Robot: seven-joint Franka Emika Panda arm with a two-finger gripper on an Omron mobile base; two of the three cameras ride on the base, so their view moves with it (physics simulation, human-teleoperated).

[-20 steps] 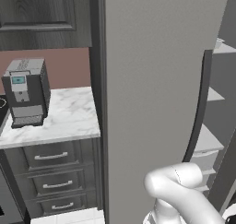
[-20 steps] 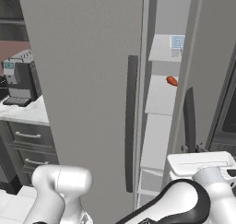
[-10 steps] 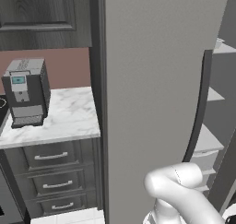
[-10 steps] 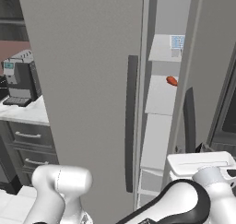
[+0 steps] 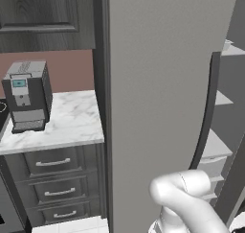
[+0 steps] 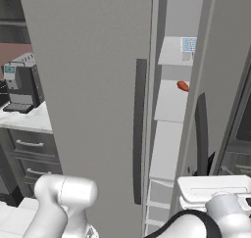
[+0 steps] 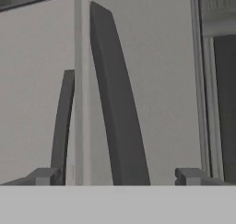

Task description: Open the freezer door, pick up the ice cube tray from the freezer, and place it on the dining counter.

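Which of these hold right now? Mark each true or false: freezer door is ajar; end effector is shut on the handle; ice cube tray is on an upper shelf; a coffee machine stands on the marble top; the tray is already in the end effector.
1. The freezer door is ajar. True.
2. The end effector is shut on the handle. False: its fingers stand apart, either side of the bar.
3. The ice cube tray is on an upper shelf. True.
4. A coffee machine stands on the marble top. True.
5. The tray is already in the end effector. False: it lies on the shelf.
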